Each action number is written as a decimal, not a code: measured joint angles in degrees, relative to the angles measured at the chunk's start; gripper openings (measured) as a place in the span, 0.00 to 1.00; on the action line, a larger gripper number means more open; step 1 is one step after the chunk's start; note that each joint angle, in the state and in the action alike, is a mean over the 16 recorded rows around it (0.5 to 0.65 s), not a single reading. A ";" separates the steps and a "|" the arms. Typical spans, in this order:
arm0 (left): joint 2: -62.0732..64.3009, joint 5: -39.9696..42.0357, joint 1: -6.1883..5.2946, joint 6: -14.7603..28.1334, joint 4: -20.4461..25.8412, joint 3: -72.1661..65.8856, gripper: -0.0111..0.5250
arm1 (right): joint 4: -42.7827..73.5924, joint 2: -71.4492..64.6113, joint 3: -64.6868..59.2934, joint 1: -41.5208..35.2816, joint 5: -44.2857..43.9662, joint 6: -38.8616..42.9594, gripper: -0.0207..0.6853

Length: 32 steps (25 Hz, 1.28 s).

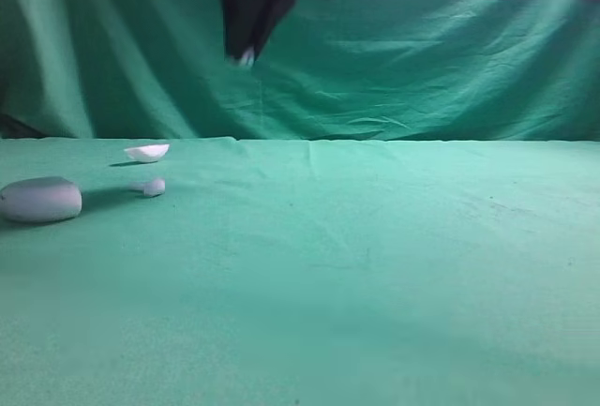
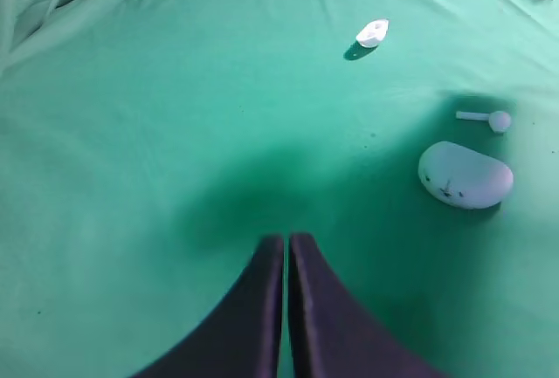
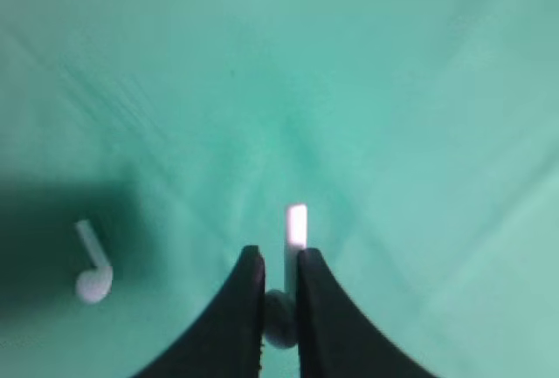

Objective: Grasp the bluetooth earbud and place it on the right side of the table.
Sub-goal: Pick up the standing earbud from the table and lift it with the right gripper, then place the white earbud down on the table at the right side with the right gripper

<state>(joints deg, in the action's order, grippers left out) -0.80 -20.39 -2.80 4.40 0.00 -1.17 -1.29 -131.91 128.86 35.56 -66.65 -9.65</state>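
My right gripper is shut on the bluetooth earbud. Its white stem sticks out past the fingertips and its rounded head sits between the jaws. In the exterior view this gripper hangs high above the table, left of the middle, with a white tip showing. A twin earbud lies on the cloth at the far left; it also shows in the right wrist view and the left wrist view. My left gripper is shut and empty above bare cloth.
A white pebble-shaped case lies at the left edge, also seen in the left wrist view. A small white curved piece lies behind it near the backdrop. The right half of the table is bare green cloth.
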 joint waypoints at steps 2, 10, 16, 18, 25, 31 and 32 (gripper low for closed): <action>0.00 0.00 0.00 0.00 0.00 0.00 0.02 | 1.05 3.76 -0.73 -0.90 -1.31 1.40 0.16; 0.00 0.00 0.00 0.00 0.00 0.00 0.02 | 5.06 23.57 -13.98 -8.12 -3.31 6.43 0.16; 0.00 0.00 0.00 0.00 0.00 0.00 0.02 | 5.89 39.01 -36.94 -15.39 3.74 8.19 0.16; 0.00 0.00 0.00 0.00 0.00 0.00 0.02 | 5.96 42.96 -45.73 -17.45 7.41 8.39 0.16; 0.00 0.00 0.00 0.00 0.00 0.00 0.02 | 6.00 48.40 -70.34 -21.79 22.88 8.80 0.16; 0.00 0.00 0.00 0.00 0.00 0.00 0.02 | 6.00 44.24 -79.00 -22.80 33.28 9.09 0.16; 0.00 0.00 0.00 0.00 0.00 0.00 0.02 | 6.00 43.25 -79.55 -22.82 34.56 9.13 0.16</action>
<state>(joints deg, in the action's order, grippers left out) -0.80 -20.39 -2.80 4.40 0.00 -1.17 4.71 -88.66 49.31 12.74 -32.09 -0.53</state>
